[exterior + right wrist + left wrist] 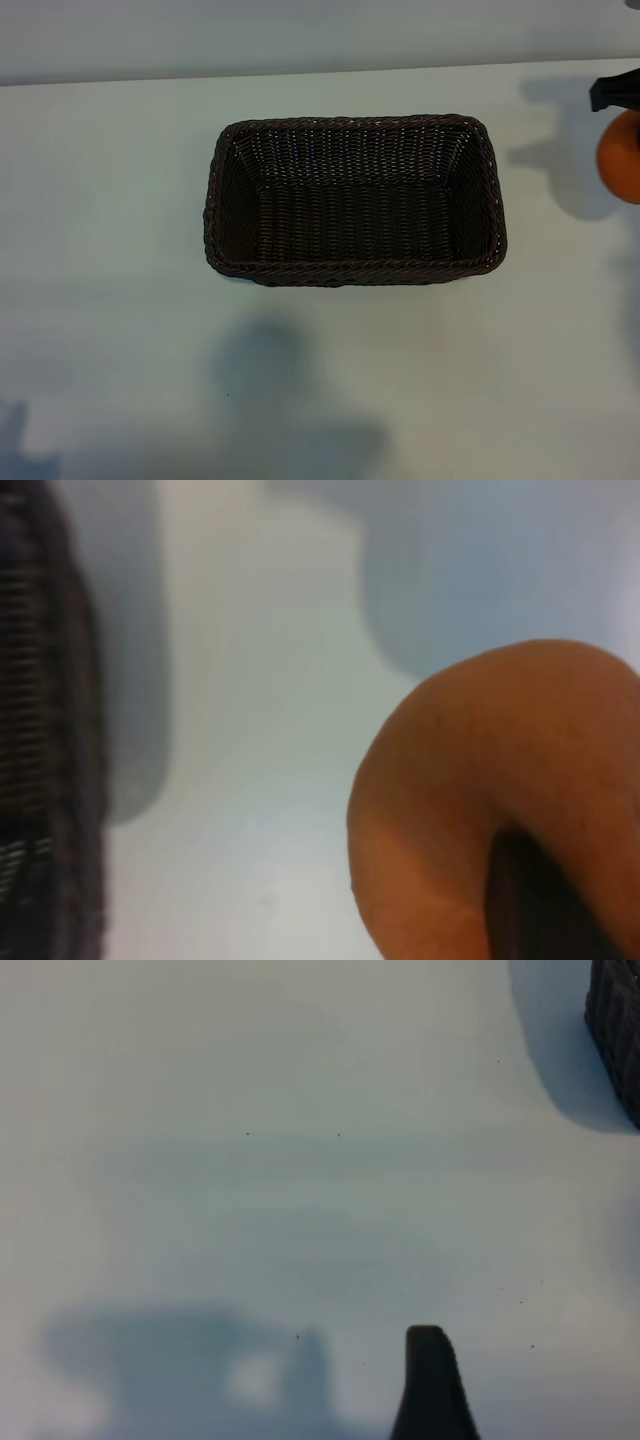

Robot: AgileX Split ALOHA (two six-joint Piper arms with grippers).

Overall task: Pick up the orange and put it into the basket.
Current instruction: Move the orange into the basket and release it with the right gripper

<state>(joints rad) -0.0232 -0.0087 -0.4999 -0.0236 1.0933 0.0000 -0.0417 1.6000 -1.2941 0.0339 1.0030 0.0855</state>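
The orange (pixel 622 158) hangs at the far right edge of the exterior view, off the table, with its shadow falling toward the basket. My right gripper (pixel 616 95) shows as a black piece just above it and is shut on it. In the right wrist view the orange (pixel 500 800) fills the near corner, with a dark finger (pixel 545 905) pressed against it. The dark brown wicker basket (pixel 355 270) stands in the middle of the table with nothing inside, well to the left of the orange. My left gripper (pixel 320 1430) is open over bare table; only one finger (pixel 430 1385) shows.
The white table (pixel 120 300) spreads wide around the basket. A basket wall (pixel 50 730) borders the right wrist view, and a basket corner (pixel 615 1030) shows in the left wrist view. Arm shadows lie on the table in front of the basket.
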